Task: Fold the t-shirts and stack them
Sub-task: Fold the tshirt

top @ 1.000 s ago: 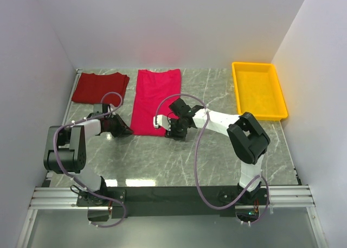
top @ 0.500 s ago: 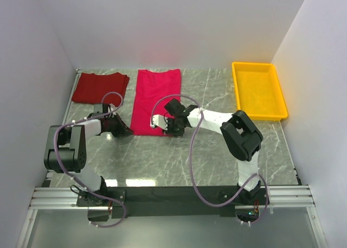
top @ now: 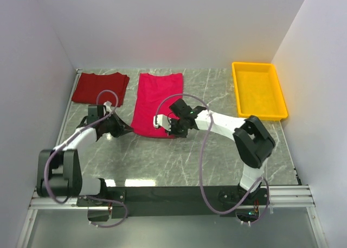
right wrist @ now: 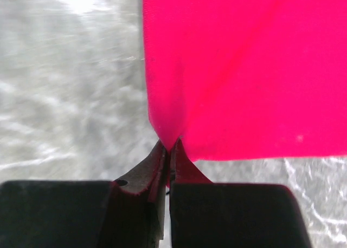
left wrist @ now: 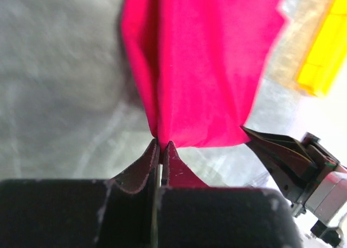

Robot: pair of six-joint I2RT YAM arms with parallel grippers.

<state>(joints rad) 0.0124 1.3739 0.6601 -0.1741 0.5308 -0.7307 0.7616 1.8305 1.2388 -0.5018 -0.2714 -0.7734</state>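
The crimson-pink t-shirt lies as a long strip on the marble table, running away from the arms. My left gripper is shut on its near left corner. In the left wrist view the pink cloth is pinched between the gripper's closed tips. My right gripper is shut on the near right corner, and the right wrist view shows the pink cloth bunched into its tips. The darker brick-red t-shirt lies folded at the back left, untouched.
A yellow plastic tray sits at the back right against the right wall. White walls close in the table on the left, back and right. The right gripper shows low at the right of the left wrist view.
My right gripper has closed on the pink shirt's near right corner. The left arm's elbow has swung toward the near left while its gripper stays shut on the near left corner.
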